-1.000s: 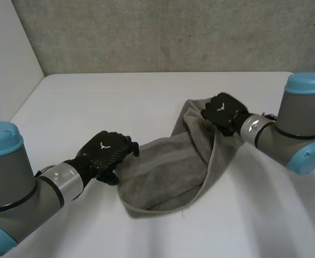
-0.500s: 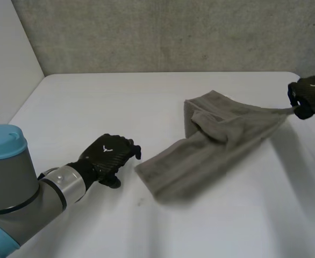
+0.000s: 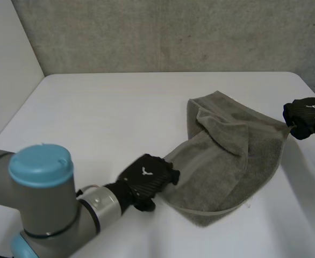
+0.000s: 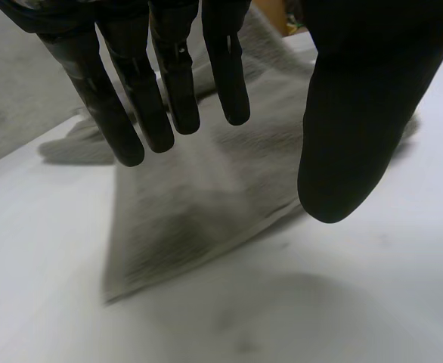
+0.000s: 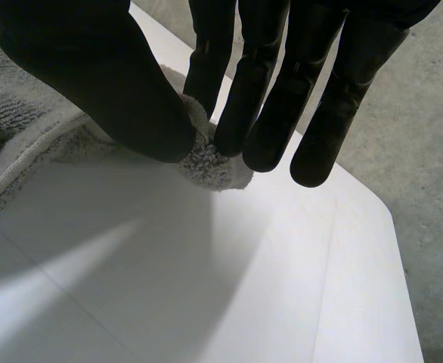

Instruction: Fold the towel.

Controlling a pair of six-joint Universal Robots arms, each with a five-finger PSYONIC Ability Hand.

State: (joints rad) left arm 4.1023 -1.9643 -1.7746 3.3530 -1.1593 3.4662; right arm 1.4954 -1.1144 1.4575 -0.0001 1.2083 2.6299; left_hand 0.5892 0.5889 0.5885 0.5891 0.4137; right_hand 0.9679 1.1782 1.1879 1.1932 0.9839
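R hand [image 3: 307,115] pinch-grips one towel [image 3: 227,156] corner. L hand [image 3: 147,180] spread wide, unloaded, at towel's opposite edge on table [image 3: 93,118].

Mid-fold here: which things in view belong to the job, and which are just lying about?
Part of the job:
towel, rumpled and partly doubled over
right hand, pinching a towel corner between thumb and fingers
left hand, open at the towel's near edge

Not part of the job:
white table, only the work surface
grey wall behind it
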